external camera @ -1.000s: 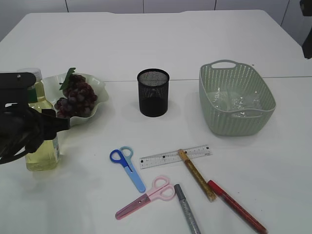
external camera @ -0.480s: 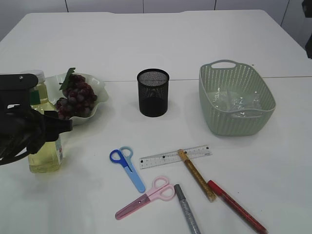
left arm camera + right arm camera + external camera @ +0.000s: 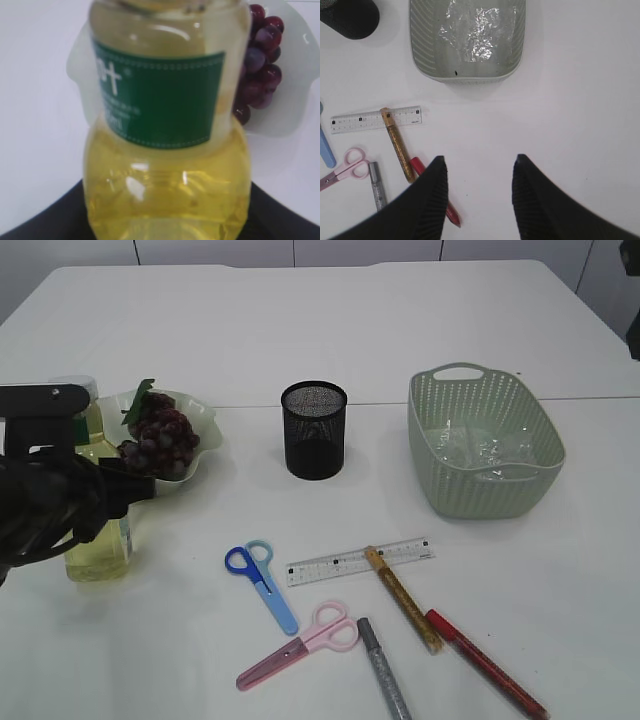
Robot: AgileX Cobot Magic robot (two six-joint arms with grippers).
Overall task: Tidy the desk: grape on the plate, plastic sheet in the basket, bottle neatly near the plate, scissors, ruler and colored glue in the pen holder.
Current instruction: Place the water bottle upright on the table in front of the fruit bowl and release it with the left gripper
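My left gripper (image 3: 105, 505) is shut on the bottle (image 3: 97, 548) of yellow liquid with a green label (image 3: 165, 95), upright just left and in front of the plate (image 3: 203, 416). The grape bunch (image 3: 160, 440) lies on that plate. The plastic sheet (image 3: 480, 452) sits crumpled in the green basket (image 3: 485, 498). Blue scissors (image 3: 265, 585), pink scissors (image 3: 300, 642), a clear ruler (image 3: 340, 564) and gold (image 3: 403, 598), silver (image 3: 383, 670) and red (image 3: 485, 663) glue pens lie at the front. My right gripper (image 3: 480, 159) hangs open over bare table right of the red pen (image 3: 417, 165).
The black mesh pen holder (image 3: 314, 430) stands mid-table between plate and basket. The left arm's black bulk covers the bottle's middle in the exterior view. White tabletop stretches behind the pen holder and to the right of the pens.
The left gripper has carried the bottle a little to the right and back, closer to the plate. Nothing else has moved.
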